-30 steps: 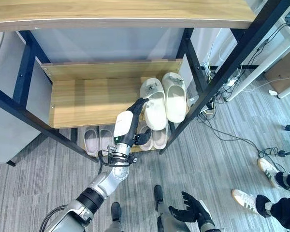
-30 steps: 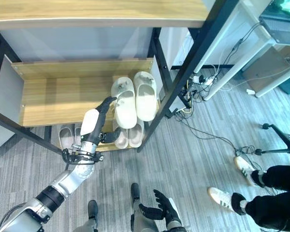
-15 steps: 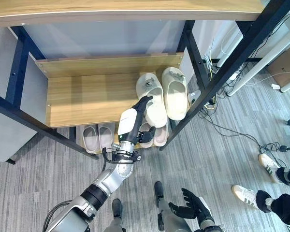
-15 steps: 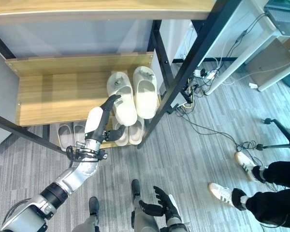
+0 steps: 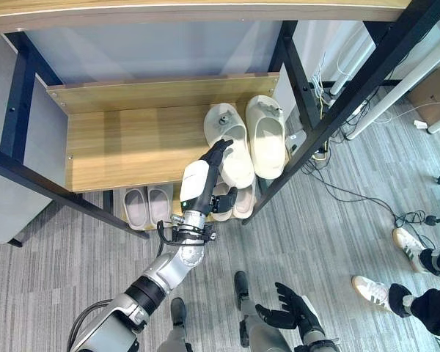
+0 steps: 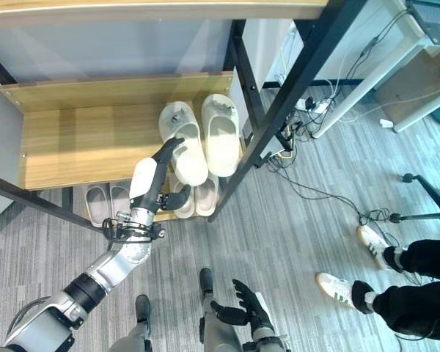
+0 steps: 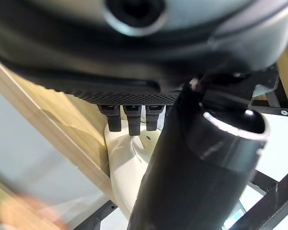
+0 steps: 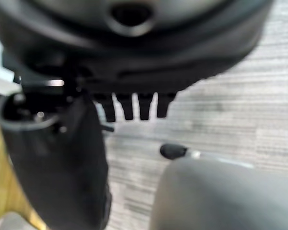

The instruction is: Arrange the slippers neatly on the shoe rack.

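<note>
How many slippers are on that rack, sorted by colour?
Cream slippers on the middle shelf: 2
Greyish-pink slippers on the bottom shelf, left pair: 2
Pale slippers on the bottom shelf, partly hidden behind the left hand: 2
Total: 6

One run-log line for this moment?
left hand: open, fingertips at cream slipper | pair on middle shelf | right hand: open, idle low

Wooden shelf (image 5: 125, 150) lies bare across its left and middle; cream slippers (image 5: 246, 143) crowd its right end; black frame posts (image 5: 297, 70) flank the front opening.
</note>
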Available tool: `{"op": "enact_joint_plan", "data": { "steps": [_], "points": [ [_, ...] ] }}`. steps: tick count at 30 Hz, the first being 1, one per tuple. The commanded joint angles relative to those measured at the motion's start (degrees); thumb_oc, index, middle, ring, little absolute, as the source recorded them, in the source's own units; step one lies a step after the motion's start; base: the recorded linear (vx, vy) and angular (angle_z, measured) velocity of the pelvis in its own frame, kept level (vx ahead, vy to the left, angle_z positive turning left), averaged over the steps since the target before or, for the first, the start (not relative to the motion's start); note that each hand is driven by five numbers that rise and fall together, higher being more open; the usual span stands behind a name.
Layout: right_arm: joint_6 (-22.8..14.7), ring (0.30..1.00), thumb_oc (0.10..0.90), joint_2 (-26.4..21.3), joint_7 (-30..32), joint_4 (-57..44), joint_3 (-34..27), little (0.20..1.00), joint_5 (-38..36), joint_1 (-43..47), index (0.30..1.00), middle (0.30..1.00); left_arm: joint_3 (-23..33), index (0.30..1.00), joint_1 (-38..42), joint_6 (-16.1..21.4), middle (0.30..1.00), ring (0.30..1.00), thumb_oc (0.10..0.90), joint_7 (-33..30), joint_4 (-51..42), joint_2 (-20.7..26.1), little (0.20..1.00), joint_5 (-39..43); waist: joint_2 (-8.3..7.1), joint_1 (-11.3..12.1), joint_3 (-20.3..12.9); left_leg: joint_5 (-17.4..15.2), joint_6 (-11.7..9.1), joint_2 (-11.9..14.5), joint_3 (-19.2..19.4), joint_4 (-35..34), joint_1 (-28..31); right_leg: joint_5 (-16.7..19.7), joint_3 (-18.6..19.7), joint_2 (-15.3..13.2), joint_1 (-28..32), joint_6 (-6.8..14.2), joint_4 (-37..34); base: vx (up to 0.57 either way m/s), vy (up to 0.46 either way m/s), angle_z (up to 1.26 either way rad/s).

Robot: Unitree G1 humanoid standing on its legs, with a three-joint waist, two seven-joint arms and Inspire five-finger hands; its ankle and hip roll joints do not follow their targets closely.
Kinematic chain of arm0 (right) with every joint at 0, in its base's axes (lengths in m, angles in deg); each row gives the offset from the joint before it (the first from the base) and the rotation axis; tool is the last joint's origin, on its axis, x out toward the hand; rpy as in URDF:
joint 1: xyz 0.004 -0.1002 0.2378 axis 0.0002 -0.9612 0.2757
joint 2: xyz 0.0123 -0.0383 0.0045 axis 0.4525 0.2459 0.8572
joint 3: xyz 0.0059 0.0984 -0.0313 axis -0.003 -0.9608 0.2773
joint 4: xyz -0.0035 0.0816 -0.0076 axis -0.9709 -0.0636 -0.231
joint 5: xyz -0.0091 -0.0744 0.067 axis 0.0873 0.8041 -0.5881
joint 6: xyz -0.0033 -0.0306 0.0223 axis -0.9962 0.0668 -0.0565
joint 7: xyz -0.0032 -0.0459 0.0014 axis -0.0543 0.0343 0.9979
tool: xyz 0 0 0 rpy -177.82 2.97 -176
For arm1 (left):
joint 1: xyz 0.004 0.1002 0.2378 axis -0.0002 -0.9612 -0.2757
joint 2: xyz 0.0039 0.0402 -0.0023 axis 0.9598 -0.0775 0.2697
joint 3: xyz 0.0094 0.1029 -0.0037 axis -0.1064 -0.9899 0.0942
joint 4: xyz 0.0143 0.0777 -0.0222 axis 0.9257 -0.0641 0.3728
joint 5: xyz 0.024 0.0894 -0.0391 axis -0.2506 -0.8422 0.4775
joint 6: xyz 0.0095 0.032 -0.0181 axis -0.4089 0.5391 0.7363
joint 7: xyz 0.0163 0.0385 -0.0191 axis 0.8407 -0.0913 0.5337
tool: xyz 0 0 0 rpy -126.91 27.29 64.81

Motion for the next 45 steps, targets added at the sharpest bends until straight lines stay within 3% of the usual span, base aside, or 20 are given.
{"op": "enact_joint_plan", "data": {
  "steps": [1, 14, 45],
  "points": [
    [-3.1, 0.900, 0.800, -2.5, 1.1, -2.7, 0.7, 0.900, -0.7, 0.4, 0.900, 0.900, -0.6, 0.900, 13.1, 3.0, 0.900, 0.900, 0.800, -1.4, 3.5, -4.1, 0.900, -1.0, 1.91, -1.0, -0.8, -0.7, 1.4, -0.8, -0.9, 0.4, -3.8, -7.8, -2.4, -0.2, 1.8, 3.2, 2.2, 0.04, -0.009, 0.00],
    [-3.2, 0.900, 0.800, -3.7, 0.8, -2.9, 1.2, 0.900, -0.1, 0.1, 0.900, 0.900, -2.4, 0.900, 16.0, 4.6, 0.900, 0.900, 0.800, 0.1, 5.2, -3.6, 0.900, 0.1, 2.58, -1.9, -1.6, -0.9, 1.2, -0.8, -0.4, 0.2, -3.8, -7.7, -2.3, -0.2, 1.5, 3.3, 2.0, 0.01, -0.001, 0.00],
    [-3.8, 0.900, 0.800, -7.8, -1.0, -4.6, 1.3, 0.900, 0.1, -0.9, 0.900, 0.900, -5.7, 0.900, 26.6, 4.7, 0.900, 0.900, 0.800, 2.3, 8.8, -1.0, 0.900, -1.9, 1.93, -3.0, -1.7, -1.0, 1.0, -0.4, -0.4, 0.3, -5.0, -7.5, -2.3, 0.1, 0.4, 3.5, 2.0, 0.00, 0.000, -0.01]
  ]
}}
